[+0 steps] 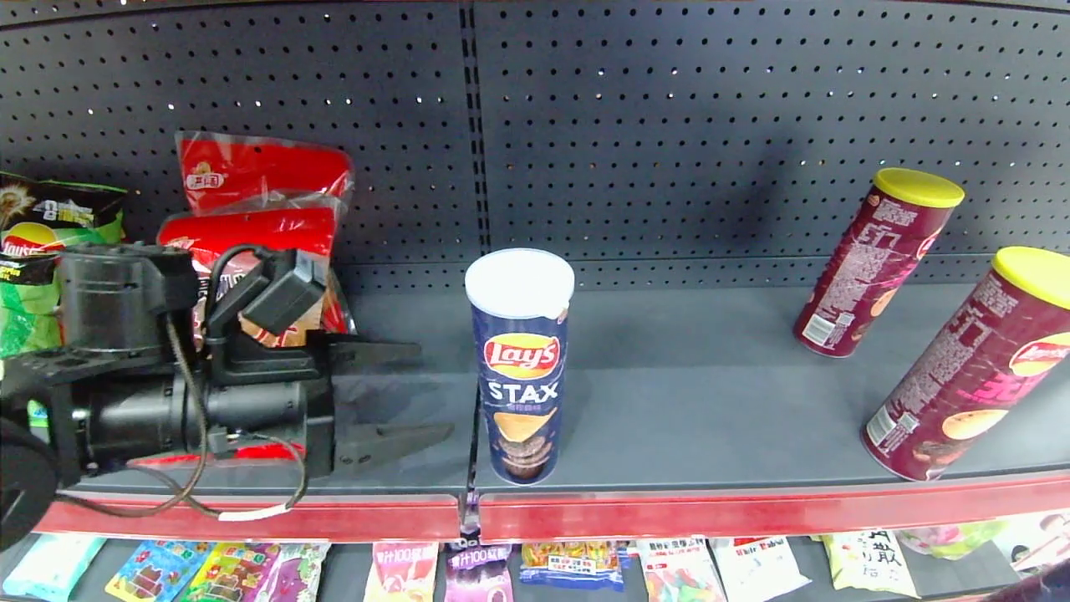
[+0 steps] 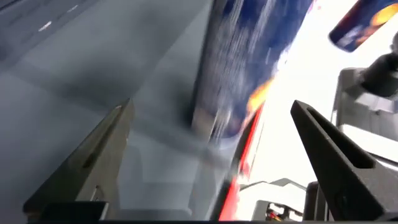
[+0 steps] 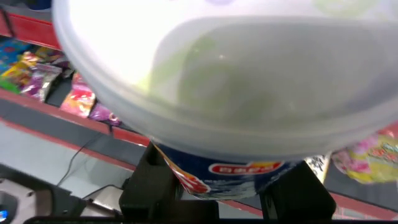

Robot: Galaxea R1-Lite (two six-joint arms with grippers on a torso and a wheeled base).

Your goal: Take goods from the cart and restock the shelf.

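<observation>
Where a flat grey metal shelf (image 1: 685, 401) meets its dark perforated back panel (image 1: 669, 125), a tall blue chip can (image 1: 520, 368) stands upright at the middle of the shelf, close to the glossy red front strip (image 1: 710, 510). The can is a smooth printed cylinder with a flat, pale plastic lid. To its left, the left gripper (image 1: 430, 389) lies level over the shelf, made of matte black plastic with loose cables looped round it. Its two wedge-shaped fingers (image 1: 384, 443) are spread wide, pointing at the can with their tips just short of it, holding and touching nothing. Behind that gripper are shiny red crinkled snack bags (image 1: 259, 192), and a green chip bag (image 1: 33, 251) sits at the far left. Two maroon chip cans with yellow lids (image 1: 869, 267) (image 1: 961, 368) stand apart at the right end of the shelf. Small colourful sweet packets (image 1: 577, 564) line the lower shelf. Seen from the right wrist, the right gripper (image 3: 227, 193) has its black fingers pressed against both sides of a second blue can (image 3: 230, 93), gripping it just below its cloudy translucent round lid, out in front of the red-edged shelving.
</observation>
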